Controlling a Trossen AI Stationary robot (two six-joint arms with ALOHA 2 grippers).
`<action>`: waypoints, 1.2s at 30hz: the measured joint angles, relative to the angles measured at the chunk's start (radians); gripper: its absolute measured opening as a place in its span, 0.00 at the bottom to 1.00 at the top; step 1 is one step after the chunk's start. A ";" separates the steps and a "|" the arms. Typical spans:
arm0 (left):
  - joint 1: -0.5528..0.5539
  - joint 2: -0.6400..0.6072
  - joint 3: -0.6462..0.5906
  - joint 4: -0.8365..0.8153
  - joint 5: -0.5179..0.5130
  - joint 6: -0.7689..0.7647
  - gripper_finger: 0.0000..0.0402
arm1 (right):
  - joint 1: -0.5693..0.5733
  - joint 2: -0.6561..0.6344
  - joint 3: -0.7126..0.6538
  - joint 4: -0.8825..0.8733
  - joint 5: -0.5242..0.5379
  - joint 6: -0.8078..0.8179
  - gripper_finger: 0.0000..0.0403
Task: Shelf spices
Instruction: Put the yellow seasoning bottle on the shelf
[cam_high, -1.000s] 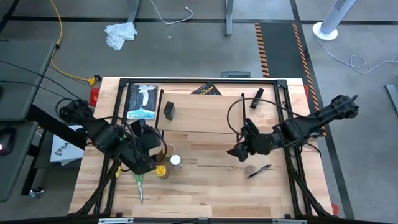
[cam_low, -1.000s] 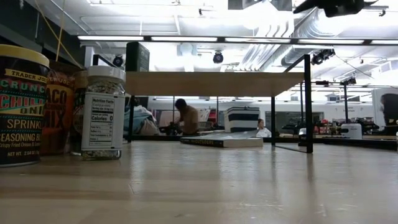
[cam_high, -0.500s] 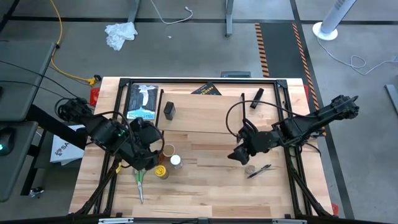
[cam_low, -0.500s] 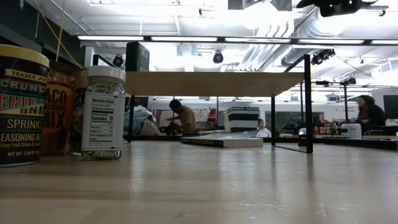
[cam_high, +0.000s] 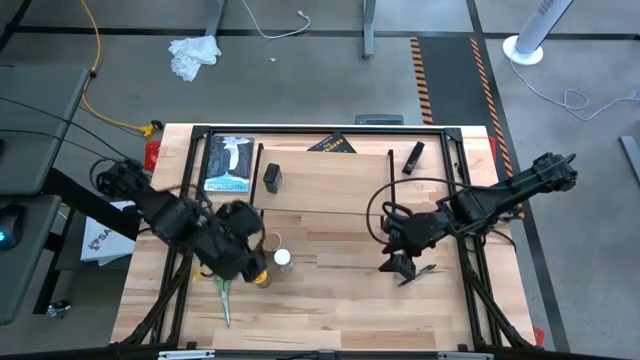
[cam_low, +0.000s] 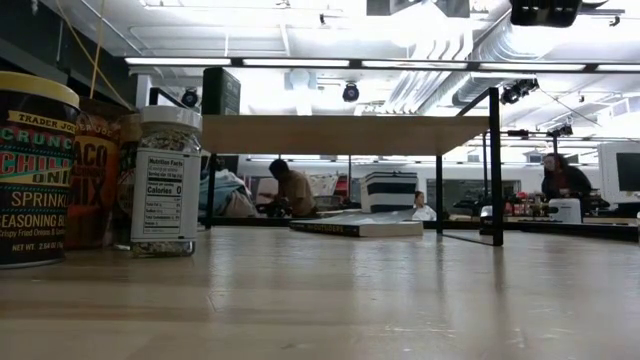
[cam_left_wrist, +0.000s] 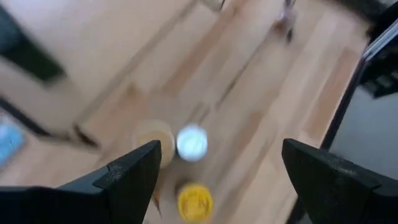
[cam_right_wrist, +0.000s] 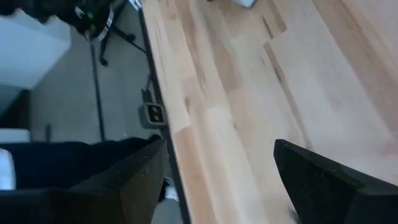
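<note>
Spices sit clustered on the left half of the table (cam_high: 330, 300): a yellow-lidded jar (cam_high: 260, 277) nearest the front edge, a white-lidded jar (cam_high: 283, 259) just beside it, and a wide tan round tin (cam_high: 270, 241) behind them. From table height the yellow-lidded jar (cam_low: 35, 170), an orange-brown packet (cam_low: 92, 180) and the white-lidded jar (cam_low: 165, 180) stand upright in a row, close together. A small black tin (cam_high: 271, 177) stands well apart from that group, toward the back, on the shelf (cam_high: 330, 190), whose flat top and thin black legs (cam_low: 495, 165) show clearly from the low camera. None of the clustered jars is on the shelf

Left gripper (cam_high: 245, 262) hangs above the jar cluster with its 2 fingers (cam_left_wrist: 127, 180) spread wide apart and nothing between them; its wrist camera looks down on the yellow lid (cam_left_wrist: 194, 202), the white lid (cam_left_wrist: 191, 142) and the tan tin (cam_left_wrist: 152, 137), all blurred

Right gripper (cam_high: 402, 265) is over the right half of the table, near a black marker (cam_high: 417, 274), its fingers (cam_right_wrist: 317, 180) also apart and holding nothing; only bare wood and the table's edge lie past them. Green-handled scissors (cam_high: 224, 295) lie near the front left, beside the yellow-lidded jar. A book (cam_high: 227, 163) rests at the back left. People (cam_low: 295, 190) show in the room beyond
</note>
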 joint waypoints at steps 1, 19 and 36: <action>-0.011 0.022 0.000 -0.024 0.031 -0.036 0.82 | 0.000 0.000 0.000 -0.014 0.000 -0.012 0.73; -0.109 0.351 -0.012 -0.092 0.175 0.323 0.81 | -0.001 0.000 0.000 -0.071 0.050 -0.173 0.73; -0.051 0.167 -0.354 0.136 0.254 0.604 0.72 | -0.001 0.000 0.000 -0.070 0.153 -0.076 0.73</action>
